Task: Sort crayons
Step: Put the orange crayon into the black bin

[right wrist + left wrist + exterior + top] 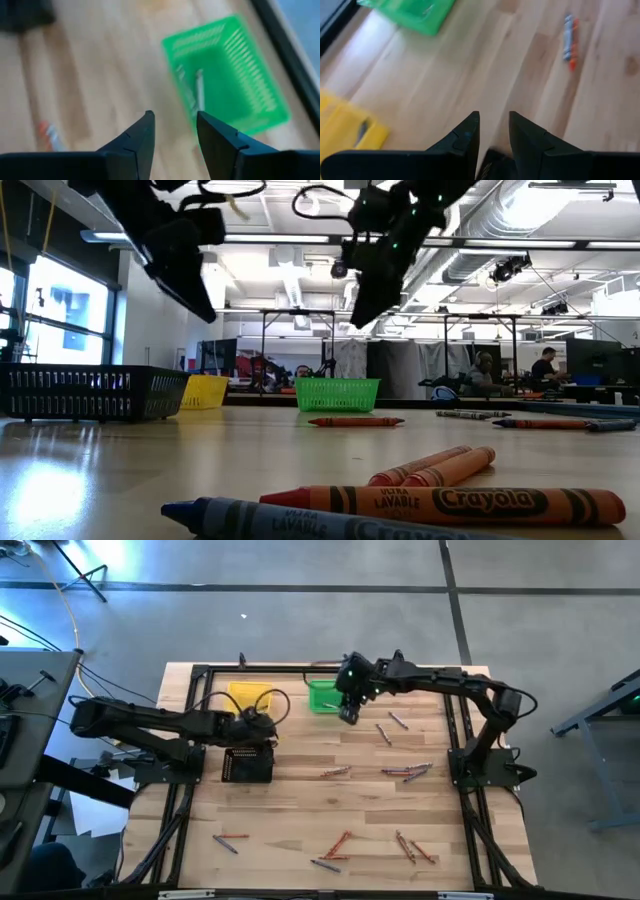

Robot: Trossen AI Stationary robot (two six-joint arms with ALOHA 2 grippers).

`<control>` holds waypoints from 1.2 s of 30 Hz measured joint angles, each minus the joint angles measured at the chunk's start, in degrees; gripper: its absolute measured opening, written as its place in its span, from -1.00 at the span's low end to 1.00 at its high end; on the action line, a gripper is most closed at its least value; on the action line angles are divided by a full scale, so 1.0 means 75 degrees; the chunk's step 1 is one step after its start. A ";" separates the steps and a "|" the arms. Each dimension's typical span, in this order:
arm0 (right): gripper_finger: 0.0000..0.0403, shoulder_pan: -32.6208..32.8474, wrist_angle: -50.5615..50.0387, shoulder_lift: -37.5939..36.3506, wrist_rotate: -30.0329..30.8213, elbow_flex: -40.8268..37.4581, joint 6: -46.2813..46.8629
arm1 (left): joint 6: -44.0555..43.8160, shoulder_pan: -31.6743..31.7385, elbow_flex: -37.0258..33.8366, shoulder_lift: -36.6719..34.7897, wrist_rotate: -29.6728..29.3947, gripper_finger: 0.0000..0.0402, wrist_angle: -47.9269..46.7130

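Observation:
Orange-red and grey crayons lie flat on the wooden table in loose groups: mid-table [336,771], mid-right [405,772], far right [383,733] and along the near edge [335,845]. My left gripper [262,725] hovers open and empty between the yellow bin [250,695] and the black bin [247,765]; its own view shows the empty gap [494,125]. My right gripper [348,710] hovers open and empty beside the green bin [322,695], high above the table [360,315]. A crayon [200,90] lies in the green bin, and another [362,129] in the yellow bin.
The three small mesh bins stand in the table's far-left half. A dark frame [300,670] runs along the table's edges. Crayons [440,502] lie close to the near edge. Bare wood [300,800] lies between the black bin and the near crayons.

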 joint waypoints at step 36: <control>-0.39 0.2442 -0.4006 -0.5052 0.3021 -0.3545 0.4668 | 0.3595 -0.0478 0.2850 0.5558 0.0870 -0.55 0.2591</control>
